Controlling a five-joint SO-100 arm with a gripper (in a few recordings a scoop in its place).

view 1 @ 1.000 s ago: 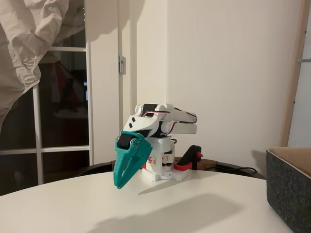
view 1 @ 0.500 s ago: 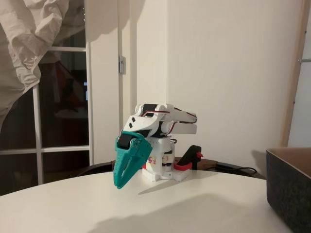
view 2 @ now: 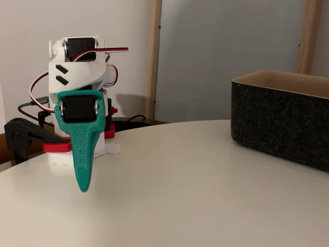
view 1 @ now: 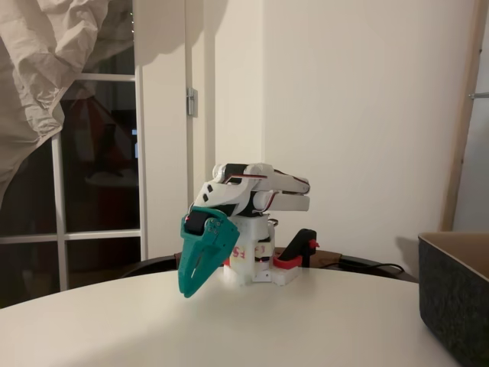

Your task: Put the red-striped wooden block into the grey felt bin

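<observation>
The red-striped wooden block can't be made out on any visible part of the desk (view 2: 205, 175), so its place can't be told and nothing can be said of its looks. It may be already inside the bin, or out of frame. The grey felt bin (view 2: 288, 123) sits on the desk well apart from the arm — dark grey felt outer wall, tan lining along the rim; its inside is hidden from both fixed views. In the other fixed view the bin (view 1: 457, 298) is cut by the right edge.

The teal gripper (view 1: 189, 289) hangs tip-down just above the desk, near the arm's white base (view 1: 256, 264), arm folded up. Fingers pressed together to a point, nothing between them; same at (view 2: 82, 188).

Judgement: rest pose — either before the pick or after the drop. If before, the next move calls for finding the block and opening the gripper over it.
</observation>
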